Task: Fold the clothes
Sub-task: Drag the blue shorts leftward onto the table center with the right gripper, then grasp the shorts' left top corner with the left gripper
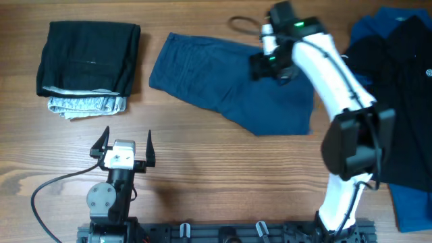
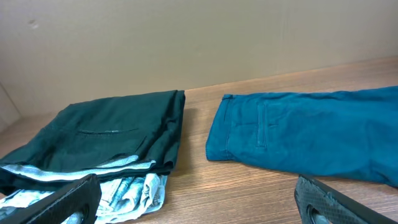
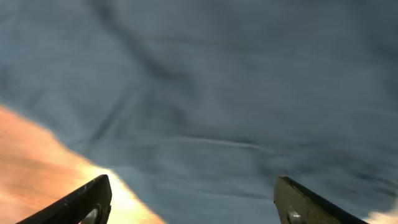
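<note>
- L arm (image 1: 108,196) sat folded low at the near edge of the table (image 1: 202,175). Its wrist pointed toward the far side, and the left gripper (image 1: 127,133) hung over bare wood, well apart from any cloth.
- R arm (image 1: 331,74) reached from its base at the near edge out across the table. The white forearm angled left and the wrist tipped down over the navy shorts (image 1: 229,84).
- Table top was light wood grain. The left wrist view showed a plain tan wall (image 2: 186,37) behind it.
- The navy shorts lay flat at centre-far, waistband end to the left, right part under the R wrist.
- Far left: a folded black garment (image 1: 88,54) stacked on a light grey garment (image 1: 88,104).
- Right edge: a loose black garment (image 1: 398,101) lay over bright blue cloth (image 1: 413,202).
- A dark cable loop (image 1: 243,25) lay just beyond the shorts.
- The left gripper had fingers spread wide, holding nothing.
- The right gripper (image 3: 193,186) had fingers wide apart, w/ blue fabric filling its view just below. The pic was blurred, so I couldn't tell if the tips touched the cloth.
</note>
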Controlling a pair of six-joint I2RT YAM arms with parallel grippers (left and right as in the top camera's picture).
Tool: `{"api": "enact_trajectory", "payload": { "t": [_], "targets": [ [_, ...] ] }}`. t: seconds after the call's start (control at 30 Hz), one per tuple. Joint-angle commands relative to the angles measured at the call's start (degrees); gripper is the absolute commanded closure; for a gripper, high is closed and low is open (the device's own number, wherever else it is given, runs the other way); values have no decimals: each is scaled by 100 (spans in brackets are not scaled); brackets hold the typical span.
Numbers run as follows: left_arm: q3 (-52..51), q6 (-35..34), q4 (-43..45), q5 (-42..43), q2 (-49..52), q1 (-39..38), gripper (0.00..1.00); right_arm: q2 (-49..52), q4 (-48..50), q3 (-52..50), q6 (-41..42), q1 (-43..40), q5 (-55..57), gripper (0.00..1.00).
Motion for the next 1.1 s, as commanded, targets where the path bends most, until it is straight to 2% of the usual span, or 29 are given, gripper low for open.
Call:
{"api": "enact_trajectory", "payload": {
  "t": [0.0, 0.1, 0.17, 0.2, 0.27, 0.33, 0.47, 0.63, 0.7, 0.77, 0.8, 0.87, 1.0, 1.07],
  "targets": [
    [-42, 564, 42, -74, -42, 22, 0, -48, -404, 17, -37, -800, 9, 16],
    [-42, 546, 160, 291, -42, 22, 0, -48, -485, -107, -39, -1373, 13, 22],
    [-39, 542, 579, 1620, -42, 22, 0, -48, -367, -380, -39, -1615, 13, 22],
    [-15, 317, 656, 1895, -35, 22, 0, -48, -201, -586, -39, -1711, 13, 22],
    [149, -133, 557, 1895, 85, 22, 0, -46, 240, -931, -42, -1812, 15, 22],
    [614, -249, 474, 1952, 612, 22, 0, -46, 820, -1259, -42, -1838, 15, 22],
    [2155, -247, 98, 2253, 2542, 22, 0, -46, 1775, -1751, -42, -1836, 17, 21],
    [4586, -229, -1696, 2273, 5914, 22, 0, -46, 2643, -2151, -39, -1836, 15, 22],
    [4977, -229, -1650, 2271, 7044, 22, 0, -46, 2769, -2151, -39, -1836, 13, 22],
    [4988, -262, -1224, 2430, 7678, 22, 0, -42, 2900, -2151, -39, -1836, 13, 24],
    [4988, -273, -885, 3036, 8043, 22, 0, -42, 2983, -2151, -37, -1836, 9, 28],
    [4988, -275, -590, 3252, 8531, 22, 0, -42, 3104, -2151, -39, -1836, 7, 41],
    [4988, -271, -527, 3254, 9018, -2, 0, -42, 3204, -2151, -39, -1836, -442, 94],
    [4986, -271, -529, 3252, 9097, -188, 0, -37, 3049, -2184, -59, -1818, -439, 96]
  ]
}}
